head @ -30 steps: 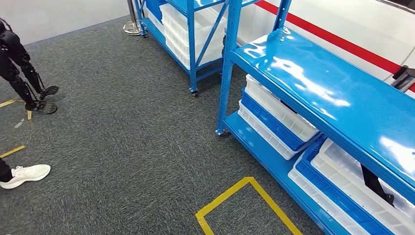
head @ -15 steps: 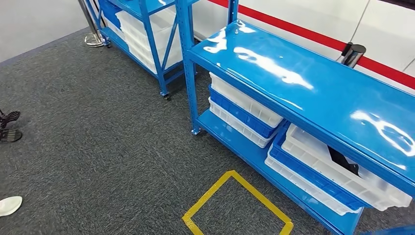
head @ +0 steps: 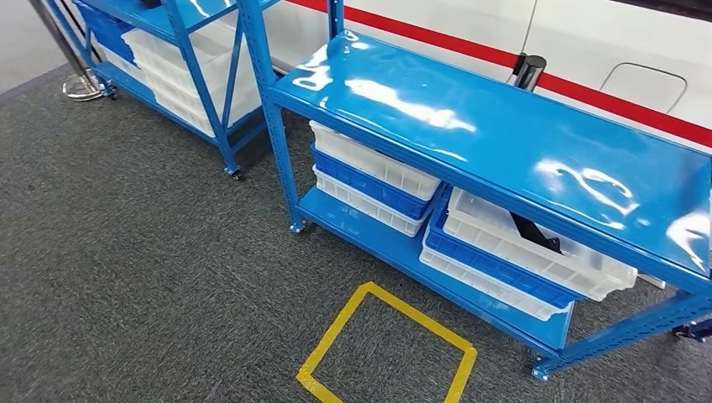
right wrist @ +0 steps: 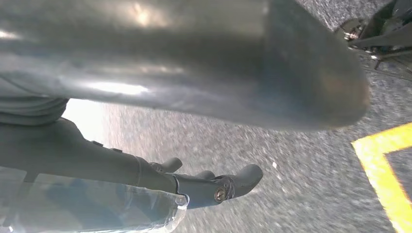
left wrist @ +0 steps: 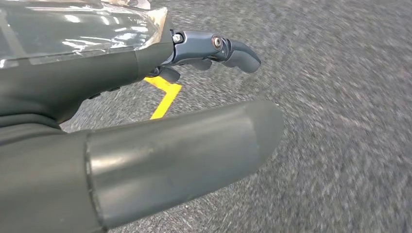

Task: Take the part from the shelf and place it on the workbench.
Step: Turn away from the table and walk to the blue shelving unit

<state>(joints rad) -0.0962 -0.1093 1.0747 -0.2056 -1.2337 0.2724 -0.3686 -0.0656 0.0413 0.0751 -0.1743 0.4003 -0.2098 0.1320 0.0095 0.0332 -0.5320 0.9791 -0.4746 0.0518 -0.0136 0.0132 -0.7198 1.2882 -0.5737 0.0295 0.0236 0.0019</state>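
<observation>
Item: dark part (head: 535,232), lying in upper white bin (head: 588,270) on shelf's (head: 504,143) lower tier, at my 2 o'clock, long axis toward 4. My left hand (left wrist: 145,107) and right hand (right wrist: 194,73) empty, fingers apart, over carpet; right nearer

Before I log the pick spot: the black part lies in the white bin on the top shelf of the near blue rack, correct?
Not quite. The black part lies in a white bin, but that bin sits on the lower shelf of the near blue rack, under its glossy top shelf. The head view shows it.
</observation>
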